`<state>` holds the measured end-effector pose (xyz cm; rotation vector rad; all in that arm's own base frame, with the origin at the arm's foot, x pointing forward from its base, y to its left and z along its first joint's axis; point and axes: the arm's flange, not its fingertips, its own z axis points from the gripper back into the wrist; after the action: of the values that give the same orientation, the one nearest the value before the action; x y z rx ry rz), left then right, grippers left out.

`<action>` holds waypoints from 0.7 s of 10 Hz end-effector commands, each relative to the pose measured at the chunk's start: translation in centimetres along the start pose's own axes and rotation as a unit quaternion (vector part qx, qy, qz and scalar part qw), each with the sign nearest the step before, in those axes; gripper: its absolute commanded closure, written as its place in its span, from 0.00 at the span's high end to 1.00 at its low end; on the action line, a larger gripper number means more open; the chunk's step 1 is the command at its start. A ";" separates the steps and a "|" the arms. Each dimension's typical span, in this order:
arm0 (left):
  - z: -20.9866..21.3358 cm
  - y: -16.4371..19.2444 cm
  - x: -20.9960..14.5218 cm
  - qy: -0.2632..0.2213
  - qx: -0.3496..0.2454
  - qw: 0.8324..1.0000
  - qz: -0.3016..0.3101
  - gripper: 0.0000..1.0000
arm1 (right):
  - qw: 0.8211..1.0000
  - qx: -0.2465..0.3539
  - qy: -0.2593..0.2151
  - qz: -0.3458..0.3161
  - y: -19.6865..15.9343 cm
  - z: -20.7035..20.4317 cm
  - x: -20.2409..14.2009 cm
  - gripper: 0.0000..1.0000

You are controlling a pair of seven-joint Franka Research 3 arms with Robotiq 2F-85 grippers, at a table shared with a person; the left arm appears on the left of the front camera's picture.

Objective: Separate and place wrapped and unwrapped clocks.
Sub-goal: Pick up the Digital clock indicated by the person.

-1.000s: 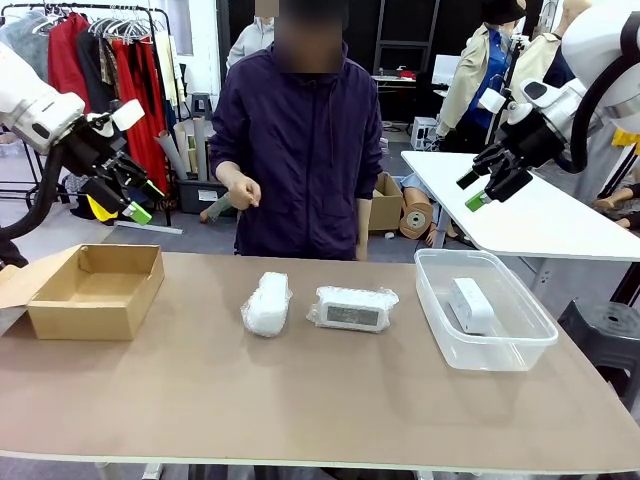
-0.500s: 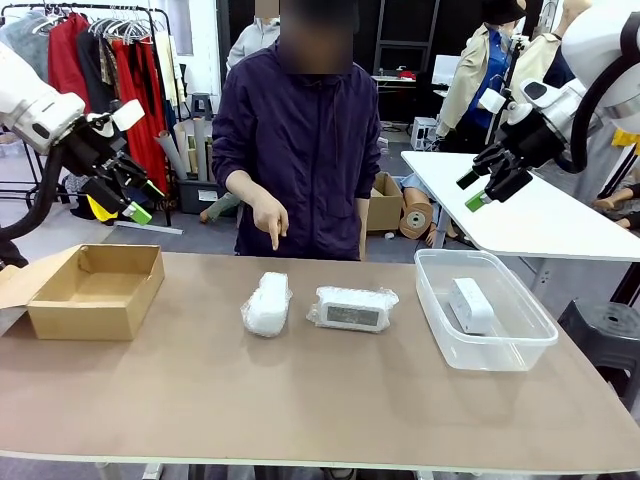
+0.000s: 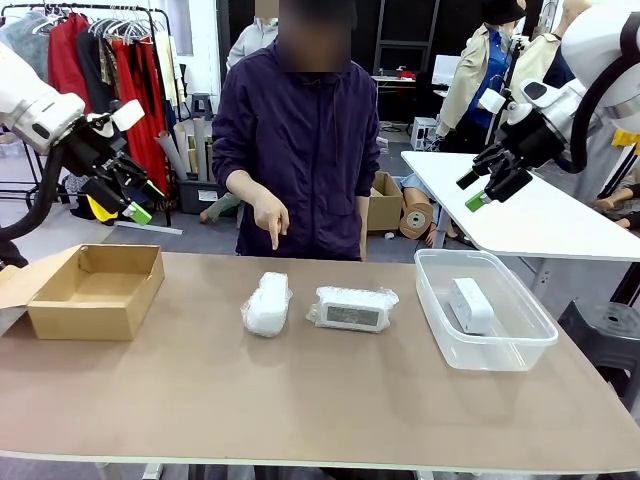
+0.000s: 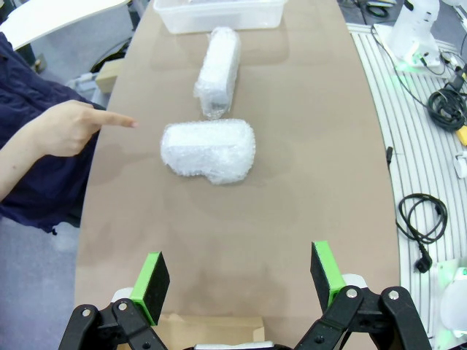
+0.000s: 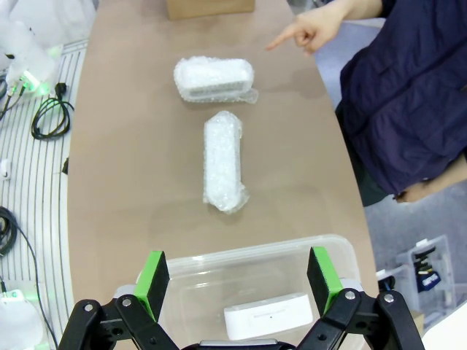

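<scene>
Nearest: brown table, seen from robot's side. Further in, one row across it, left to right: open cardboard box at left end, flap hanging off its left side; two bubble-wrapped clocks mid-table; clear plastic tub at right end.

Mid-table pair: left wrapped clock lying w/ long axis near-to-far, wrap thick, screen not readable. Just beside it, apart by a narrow gap, right wrapped clock, lying crosswise, grey screen showing thru wrap.

In tub: bare clock, flat on tub floor, toward far-left part, long axis approx near-to-far.

At far edge, behind the pair: person in dark purple jacket, standing. One hand w/ index finger pointing down toward left wrapped clock, above table, not touching it. Other arm down at side.

Up high over left end, above & beyond box: left gripper, jaws spread wide, nothing btwn green pads. Left wrist view: box rim under pads, both wrapped clocks & tub further along table.

Up high over right end, above tub: right gripper, jaws spread wide, nothing held. Right wrist view: tub w/ bare clock directly below pads.

Farthest: clothes rack w/ red garments at far left, white table at far right.
</scene>
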<state>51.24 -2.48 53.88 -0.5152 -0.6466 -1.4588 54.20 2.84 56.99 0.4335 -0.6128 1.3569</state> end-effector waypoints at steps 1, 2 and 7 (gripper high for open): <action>0.2 -0.1 -0.1 -0.003 -0.002 1.000 -0.006 1.00 | 1.000 0.002 -0.001 0.003 -0.1 0.2 0.2 1.00; 0.2 -0.1 -0.1 -0.003 -0.002 1.000 -0.006 1.00 | 1.000 0.002 -0.001 0.003 -0.1 0.2 0.2 1.00; 0.2 -0.1 -0.1 -0.003 -0.002 1.000 -0.006 1.00 | 1.000 0.002 -0.001 0.003 -0.1 0.2 0.2 1.00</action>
<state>51.24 -2.48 53.88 -0.5153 -0.6466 -1.4588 54.20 2.84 56.99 0.4335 -0.6128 1.3569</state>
